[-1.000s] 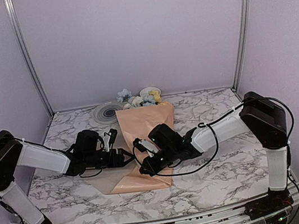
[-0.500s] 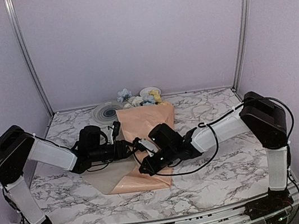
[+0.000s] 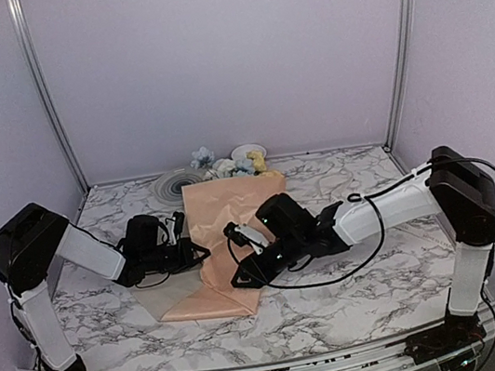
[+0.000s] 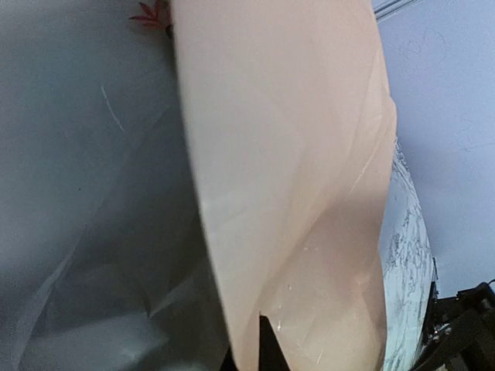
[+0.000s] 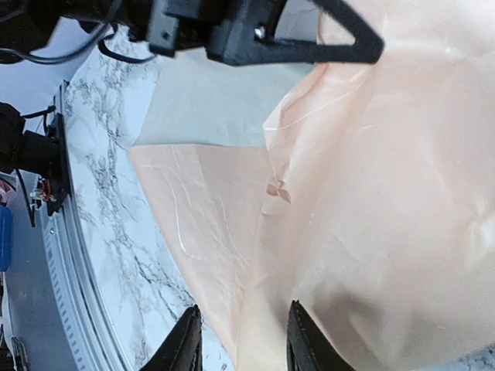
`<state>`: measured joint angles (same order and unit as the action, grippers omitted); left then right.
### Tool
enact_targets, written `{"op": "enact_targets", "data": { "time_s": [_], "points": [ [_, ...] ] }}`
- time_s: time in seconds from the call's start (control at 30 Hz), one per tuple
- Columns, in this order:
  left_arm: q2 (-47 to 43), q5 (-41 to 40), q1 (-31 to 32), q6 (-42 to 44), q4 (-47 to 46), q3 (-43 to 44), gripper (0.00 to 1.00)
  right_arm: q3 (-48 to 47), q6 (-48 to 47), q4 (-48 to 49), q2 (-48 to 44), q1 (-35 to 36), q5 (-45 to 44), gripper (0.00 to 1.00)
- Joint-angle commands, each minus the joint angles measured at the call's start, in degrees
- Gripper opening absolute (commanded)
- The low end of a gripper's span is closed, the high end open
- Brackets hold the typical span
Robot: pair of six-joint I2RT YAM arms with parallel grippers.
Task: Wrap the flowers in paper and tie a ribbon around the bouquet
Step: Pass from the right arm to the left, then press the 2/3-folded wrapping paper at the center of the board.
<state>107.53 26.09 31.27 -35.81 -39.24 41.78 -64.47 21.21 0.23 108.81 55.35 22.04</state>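
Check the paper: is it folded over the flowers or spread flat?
Folded. The paper lies doubled over the stems, with only the blooms of the flowers showing at its far end. The left gripper pinches its edge.

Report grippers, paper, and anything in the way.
Left gripper shut on paper edge. Right gripper open over it. Flowers poke out far end. No obstruction seen.

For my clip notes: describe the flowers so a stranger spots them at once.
At the far edge of the marble table the peach paper ends. The flowers poke out there: small pale blue, white and yellow blooms, unlike the flat grey swirled disc beside them.
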Motion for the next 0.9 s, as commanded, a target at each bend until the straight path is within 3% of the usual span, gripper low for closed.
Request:
{"op": "enact_targets", "data": {
  "time_s": [0.0, 0.4, 0.67, 0.83, 0.87],
  "points": [
    [3.60, -0.20, -0.32, 1.76, 2.71, -0.89, 0.00, 3.06, -0.95, -2.20, -4.67, -2.25, 1.59, 0.37],
    [4.90, -3.68, -1.65, 1.56, 4.23, -2.36, 0.00, -7.28, -4.35, -6.45, 4.11, 2.60, -0.33, 0.27],
    [2.24, -8.64, -3.26, 3.58, 10.18, -1.34, 0.01, -2.74, -4.27, -10.33, 9.37, 3.54, -4.78, 0.19],
    [-4.42, -22.34, -4.20, 8.35, 21.34, 2.09, 0.40, -0.86, -3.85, -10.96, 9.25, 3.88, -5.84, 0.19],
    [-6.19, -25.95, -4.39, 9.52, 23.66, 2.73, 0.43, -0.84, -3.96, -11.11, 9.04, 3.89, -6.13, 0.19]
  ]
}}
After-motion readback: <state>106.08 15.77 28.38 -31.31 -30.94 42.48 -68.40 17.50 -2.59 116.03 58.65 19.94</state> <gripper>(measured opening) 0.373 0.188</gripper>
